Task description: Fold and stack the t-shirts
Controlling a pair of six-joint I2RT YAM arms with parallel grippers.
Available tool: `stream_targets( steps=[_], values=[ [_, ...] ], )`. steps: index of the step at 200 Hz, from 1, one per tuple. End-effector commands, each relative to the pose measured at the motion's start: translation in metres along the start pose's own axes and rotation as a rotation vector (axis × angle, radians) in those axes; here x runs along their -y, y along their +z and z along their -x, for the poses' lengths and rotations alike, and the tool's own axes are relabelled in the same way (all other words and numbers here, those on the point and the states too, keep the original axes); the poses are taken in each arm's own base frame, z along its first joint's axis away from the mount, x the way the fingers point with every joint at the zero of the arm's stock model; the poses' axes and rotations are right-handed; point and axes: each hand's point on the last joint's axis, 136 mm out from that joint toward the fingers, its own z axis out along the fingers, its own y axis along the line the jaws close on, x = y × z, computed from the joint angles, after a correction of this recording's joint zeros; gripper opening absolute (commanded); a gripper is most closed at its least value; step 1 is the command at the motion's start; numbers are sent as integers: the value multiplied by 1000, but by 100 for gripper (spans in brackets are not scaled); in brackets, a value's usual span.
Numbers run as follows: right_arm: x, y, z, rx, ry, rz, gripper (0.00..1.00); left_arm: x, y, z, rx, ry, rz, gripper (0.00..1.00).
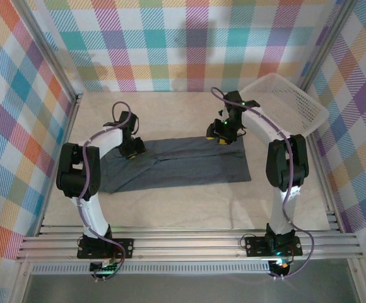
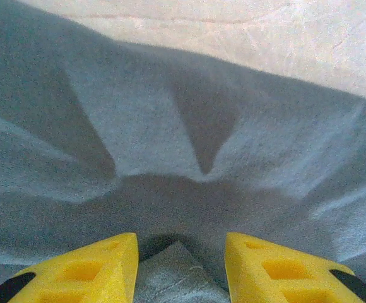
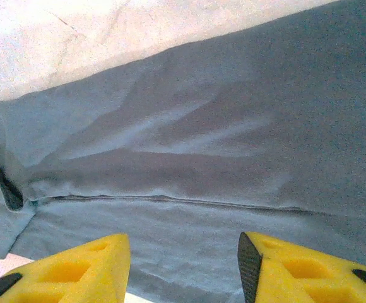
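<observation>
Top external: your left end effector [image 1: 132,151] and right end effector [image 1: 223,135] are part open over the t-shirt [image 1: 183,167] for an even fold.

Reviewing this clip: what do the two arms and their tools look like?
The left arm and right arm have white links, bulky black joint housings and a greyish-purple cable looping alongside; small green lights glow at the bases. The left tool and right tool each carry two yellow wedge-shaped fingers with moulded recesses and black edge strips.
</observation>
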Motion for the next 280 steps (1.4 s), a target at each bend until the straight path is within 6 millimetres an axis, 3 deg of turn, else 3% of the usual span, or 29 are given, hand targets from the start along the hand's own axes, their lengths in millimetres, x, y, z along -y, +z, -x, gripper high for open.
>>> stream_targets(
  steps=[1,51,104,149,168,185,249,280],
  values=[
    [-10,-19,-1,30,-21,40,49,-5,5,-13,-29,0,31,41],
    [-10,-21,-3,34,-29,38,49,4,-6,-17,-17,-10,-2,35],
    [-10,-22,-2,43,-29,44,49,-2,-12,-63,-101,-152,-7,21],
    [-9,-17,-4,35,-29,49,49,0,-22,-86,-107,-281,-28,19],
    [-9,-16,-6,33,-26,52,49,4,-19,-97,-128,-328,-22,12],
    [-8,-16,-7,30,-26,52,49,8,-20,-103,-125,-369,-7,0],
    [-3,-14,-14,24,-27,49,48,29,-29,-115,-132,-506,-28,0],
    [0,-12,-17,17,-22,44,48,26,-23,-137,-231,-552,36,0]
  ],
)
